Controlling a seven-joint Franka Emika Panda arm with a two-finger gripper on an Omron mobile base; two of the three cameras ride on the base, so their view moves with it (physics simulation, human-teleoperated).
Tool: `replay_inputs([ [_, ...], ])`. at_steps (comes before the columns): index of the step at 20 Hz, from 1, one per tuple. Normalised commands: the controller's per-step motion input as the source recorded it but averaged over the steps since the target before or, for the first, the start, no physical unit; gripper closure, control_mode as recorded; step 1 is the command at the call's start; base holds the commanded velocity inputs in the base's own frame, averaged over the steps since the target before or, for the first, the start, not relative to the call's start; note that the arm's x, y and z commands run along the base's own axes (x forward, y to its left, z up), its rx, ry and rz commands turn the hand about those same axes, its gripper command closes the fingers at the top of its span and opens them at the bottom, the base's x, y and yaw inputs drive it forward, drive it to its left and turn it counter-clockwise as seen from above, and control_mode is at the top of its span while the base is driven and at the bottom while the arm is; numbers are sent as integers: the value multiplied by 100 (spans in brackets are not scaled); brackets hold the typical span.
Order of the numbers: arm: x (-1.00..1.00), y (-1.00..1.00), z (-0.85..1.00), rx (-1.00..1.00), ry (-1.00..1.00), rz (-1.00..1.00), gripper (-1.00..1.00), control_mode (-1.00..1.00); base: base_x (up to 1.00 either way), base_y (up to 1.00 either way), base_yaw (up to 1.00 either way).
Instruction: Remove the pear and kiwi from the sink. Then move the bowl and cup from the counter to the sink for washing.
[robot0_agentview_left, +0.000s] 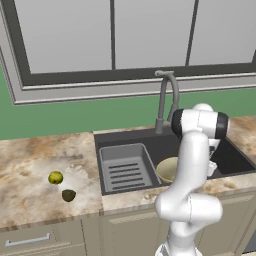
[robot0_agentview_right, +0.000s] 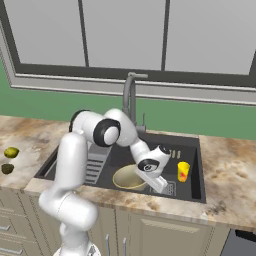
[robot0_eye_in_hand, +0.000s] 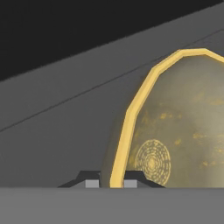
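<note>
The tan-yellow bowl (robot0_agentview_left: 167, 169) (robot0_agentview_right: 127, 177) (robot0_eye_in_hand: 183, 127) lies low inside the dark sink (robot0_agentview_left: 150, 142) (robot0_agentview_right: 195, 150). My gripper (robot0_agentview_right: 161, 187) (robot0_eye_in_hand: 111, 183) is shut on its rim, one fingertip on either side of the yellow edge in the hand view. A yellow cup (robot0_agentview_right: 183, 171) stands upright in the sink's right part, just right of my hand. The bright pear (robot0_agentview_left: 55, 177) (robot0_agentview_right: 11, 152) and the darker kiwi (robot0_agentview_left: 68, 195) (robot0_agentview_right: 7, 169) rest close together on the counter (robot0_agentview_left: 30, 165) left of the sink.
A ribbed grey tray insert (robot0_agentview_left: 125, 167) (robot0_agentview_right: 92, 167) fills the sink's left half. The tall gooseneck faucet (robot0_agentview_left: 167, 95) (robot0_agentview_right: 131, 97) rises behind the basin, close to my arm. More counter (robot0_agentview_right: 225, 170) stretches right of the sink; windows line the back wall.
</note>
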Motion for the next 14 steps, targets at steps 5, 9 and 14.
replay_inputs([
  [5,18,0,-22,1,0,3,100,-100,0,0,0],
  [9,17,0,-23,0,0,3,100,-100,0,0,0],
  [14,17,-2,-22,0,0,4,100,-100,0,0,0],
])
